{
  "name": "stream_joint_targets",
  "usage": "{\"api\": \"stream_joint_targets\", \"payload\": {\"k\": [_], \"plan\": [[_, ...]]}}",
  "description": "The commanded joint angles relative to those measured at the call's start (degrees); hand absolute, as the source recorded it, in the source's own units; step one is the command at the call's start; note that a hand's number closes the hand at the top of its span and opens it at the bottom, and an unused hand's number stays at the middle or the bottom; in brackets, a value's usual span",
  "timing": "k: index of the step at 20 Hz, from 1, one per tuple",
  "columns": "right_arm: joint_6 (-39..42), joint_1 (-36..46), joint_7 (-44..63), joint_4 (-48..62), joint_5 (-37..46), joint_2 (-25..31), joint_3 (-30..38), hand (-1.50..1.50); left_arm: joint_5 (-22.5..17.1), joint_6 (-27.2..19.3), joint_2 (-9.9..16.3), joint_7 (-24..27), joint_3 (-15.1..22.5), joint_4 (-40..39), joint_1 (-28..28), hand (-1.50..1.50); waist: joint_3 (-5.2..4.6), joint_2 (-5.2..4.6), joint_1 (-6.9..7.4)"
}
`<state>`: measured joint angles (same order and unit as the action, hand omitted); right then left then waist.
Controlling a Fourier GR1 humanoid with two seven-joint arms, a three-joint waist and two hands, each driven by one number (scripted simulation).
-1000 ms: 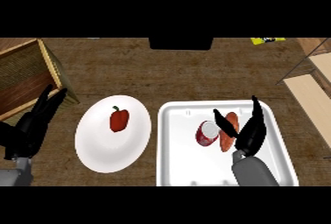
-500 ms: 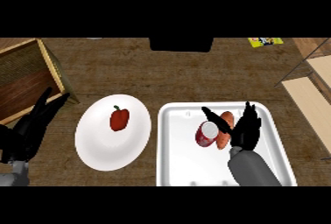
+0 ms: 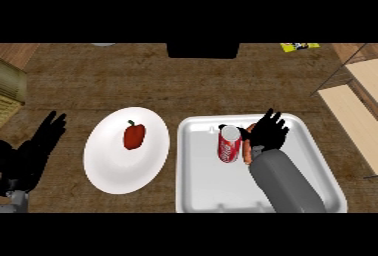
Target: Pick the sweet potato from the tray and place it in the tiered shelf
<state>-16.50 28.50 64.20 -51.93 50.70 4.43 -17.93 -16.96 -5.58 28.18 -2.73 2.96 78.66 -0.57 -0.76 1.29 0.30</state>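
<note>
The orange sweet potato (image 3: 247, 151) lies in the white tray (image 3: 210, 182), right beside a red soda can (image 3: 229, 145). Only a thin strip of it shows. My right hand (image 3: 269, 132) is spread over its far end, fingers straight and open, covering most of it. I cannot tell whether the hand touches it. The light wooden tiered shelf (image 3: 356, 100) stands at the right edge, beyond the tray. At the left edge my left hand (image 3: 35, 150) rests open, fingers up.
A white plate (image 3: 111, 170) left of the tray carries a red bell pepper (image 3: 133, 135). A wooden box (image 3: 10, 86) sits at the far left. At the back are a black block (image 3: 203, 50) and a yellow packet (image 3: 299, 46).
My right hand has moved left from beside the sweet potato to over it, fingers spread. The view has shifted, bringing more of the shelf in. The left hand has stayed put.
</note>
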Motion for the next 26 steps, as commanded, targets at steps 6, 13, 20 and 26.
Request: {"api": "stream_joint_targets", "payload": {"k": [6, 13, 20, 26], "plan": [[21.87, 5.96, 18.93, -7.77, 1.15, -2.3, -1.36, -1.5, -0.06, 0.18, -0.37, 1.02, -1.53, -0.95, 1.51, 0.0, 0.62, -0.61, -1.12], [23.04, -1.37, 16.51, -11.89, 2.54, 0.71, 0.46, -1.5, 0.07, 0.98, -0.59, 1.58, -2.21, 0.15, 3.49, 0.0, 0.68, -0.87, -1.09], [24.91, -4.41, 15.55, -14.62, 5.89, -1.47, 0.86, -1.5, 2.42, -0.68, -2.74, 1.33, -1.67, -0.25, 1.69, 0.0, 0.71, -1.13, -0.66], [26.71, -4.37, 12.96, -16.49, 7.11, -0.74, 5.74, -1.5, 1.42, 1.13, -0.72, -2.64, -3.0, 5.72, 4.1, 0.0, 0.76, -1.14, 0.1]]}}
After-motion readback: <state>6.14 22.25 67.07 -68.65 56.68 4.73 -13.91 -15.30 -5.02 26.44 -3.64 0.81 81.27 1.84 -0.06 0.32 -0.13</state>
